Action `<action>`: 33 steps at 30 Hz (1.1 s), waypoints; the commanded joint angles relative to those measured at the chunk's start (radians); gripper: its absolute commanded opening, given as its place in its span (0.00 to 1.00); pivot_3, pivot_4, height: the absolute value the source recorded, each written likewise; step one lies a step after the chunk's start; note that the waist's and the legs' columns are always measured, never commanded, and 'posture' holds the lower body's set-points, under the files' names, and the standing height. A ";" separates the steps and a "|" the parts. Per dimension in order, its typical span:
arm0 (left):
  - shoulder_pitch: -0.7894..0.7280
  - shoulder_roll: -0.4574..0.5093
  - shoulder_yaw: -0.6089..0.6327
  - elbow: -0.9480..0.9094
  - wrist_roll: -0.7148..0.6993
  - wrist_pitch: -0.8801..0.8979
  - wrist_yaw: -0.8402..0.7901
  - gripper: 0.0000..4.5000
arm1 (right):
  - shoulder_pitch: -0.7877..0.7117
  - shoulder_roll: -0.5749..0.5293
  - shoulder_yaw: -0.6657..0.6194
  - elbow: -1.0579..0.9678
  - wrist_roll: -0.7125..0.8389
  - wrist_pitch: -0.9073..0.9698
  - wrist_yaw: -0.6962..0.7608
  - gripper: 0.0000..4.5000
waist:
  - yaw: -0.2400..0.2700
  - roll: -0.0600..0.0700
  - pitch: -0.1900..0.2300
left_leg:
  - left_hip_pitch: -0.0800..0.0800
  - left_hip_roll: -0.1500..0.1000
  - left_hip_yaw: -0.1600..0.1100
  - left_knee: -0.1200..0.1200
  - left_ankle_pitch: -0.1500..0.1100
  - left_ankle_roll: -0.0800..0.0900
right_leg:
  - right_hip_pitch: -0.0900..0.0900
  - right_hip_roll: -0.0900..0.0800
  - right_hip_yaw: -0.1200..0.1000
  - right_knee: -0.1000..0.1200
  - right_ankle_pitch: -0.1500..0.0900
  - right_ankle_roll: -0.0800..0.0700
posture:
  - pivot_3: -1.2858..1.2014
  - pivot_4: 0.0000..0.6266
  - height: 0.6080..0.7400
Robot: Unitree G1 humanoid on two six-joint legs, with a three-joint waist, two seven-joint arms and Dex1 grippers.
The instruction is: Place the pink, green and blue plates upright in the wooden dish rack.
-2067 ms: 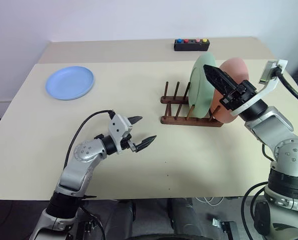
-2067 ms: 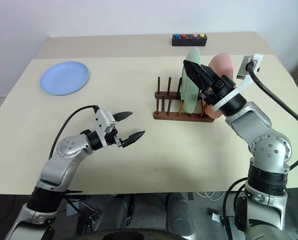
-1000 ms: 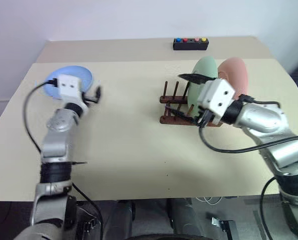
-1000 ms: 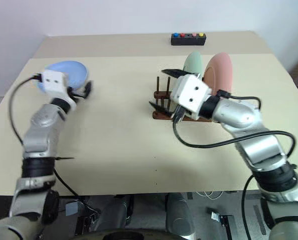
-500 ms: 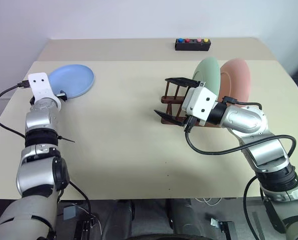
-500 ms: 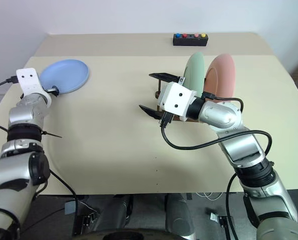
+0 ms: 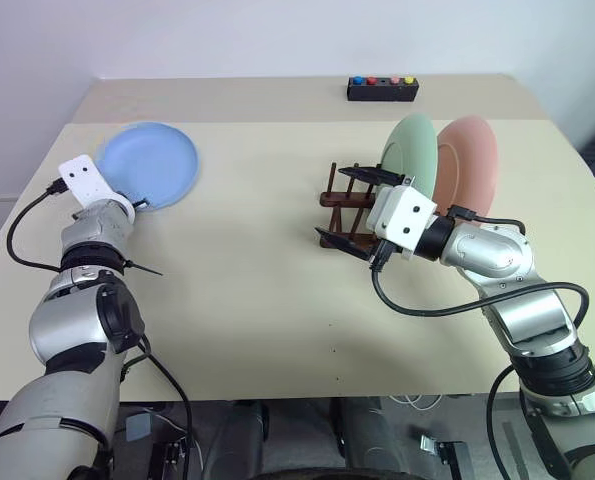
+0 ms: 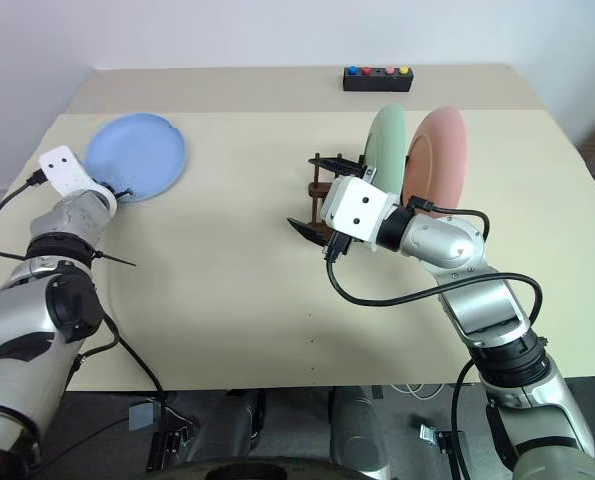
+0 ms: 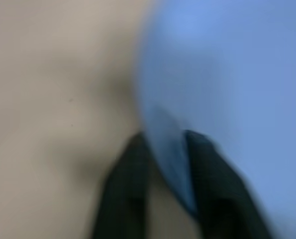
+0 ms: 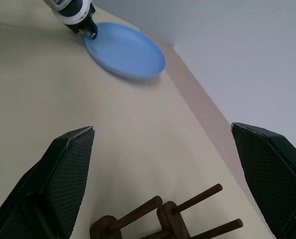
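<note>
I took the wooden dish rack (image 7: 362, 215) as my landmark; the green plate (image 7: 411, 162) and the pink plate (image 7: 467, 170) already stood upright in its slots at the end on my right, the pink one outermost, the green just beside it; the slots on the rack's other end were free. The blue plate (image 7: 149, 162) lay well apart from the rack, far off to my left near the table's (image 7: 277, 300) left edge. My left gripper (image 9: 162, 164) had its two fingers pinched on the blue plate's near rim, one finger either side of the edge, as the left wrist view showed; whether the rim had left the table I could not tell. My right gripper (image 7: 355, 205) hovered just in front of the rack's free end with its jaws spread wide, holding nothing.

What worried me was the grip: it sat right at the rim, so I judged the plate could pivot or slip out once lifted; a fast swing toward the rack would make that worse. The right gripper stood close to the free pegs, so I judged a careless handover or approach could knock the rack and tip the two plates already standing; the blue plate coming in tilted could also catch a peg instead of dropping between two.
</note>
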State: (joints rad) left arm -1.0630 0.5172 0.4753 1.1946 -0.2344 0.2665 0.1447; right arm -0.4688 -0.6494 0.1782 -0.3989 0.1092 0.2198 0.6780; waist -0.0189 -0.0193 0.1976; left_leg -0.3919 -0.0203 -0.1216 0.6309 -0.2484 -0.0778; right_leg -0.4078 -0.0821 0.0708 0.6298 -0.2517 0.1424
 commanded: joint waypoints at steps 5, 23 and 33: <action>0.008 0.005 0.015 -0.055 -0.047 -0.044 -0.084 0.01 | -0.008 0.006 -0.030 -0.033 -0.008 -0.015 0.012 1.00 | 0.000 0.000 0.000 | 0.000 0.000 0.000 0.000 0.000 0.000 | 0.000 0.000 0.000 0.000 0.000 0.000 | 0.52 0.24 1.00; 0.350 -0.275 -0.154 -1.298 -0.210 0.107 -0.195 0.01 | -0.102 0.030 0.042 0.067 -0.214 -0.191 -0.028 1.00 | 0.004 0.000 0.000 | 0.000 0.000 0.000 0.001 0.000 0.000 | 0.000 0.000 0.001 0.000 0.000 -0.001 | 0.52 0.24 1.00; 0.331 -0.342 -0.354 -1.506 -0.078 0.158 -0.108 0.01 | -0.186 0.024 0.101 0.210 -0.531 -0.428 -0.157 1.00 | 0.002 0.000 0.000 | 0.000 0.000 0.000 0.001 0.000 -0.001 | 0.000 0.000 0.001 0.000 0.000 -0.001 | 0.52 0.24 1.00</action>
State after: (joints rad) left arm -0.7072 0.1760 0.1416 -0.2501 -0.3341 0.4298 0.0299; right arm -0.6337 -0.6141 0.2737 -0.1913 -0.3762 -0.1632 0.5440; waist -0.0171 -0.0197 0.1975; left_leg -0.3919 -0.0203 -0.1214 0.6313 -0.2480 -0.0786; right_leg -0.4075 -0.0820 0.0713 0.6295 -0.2513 0.1416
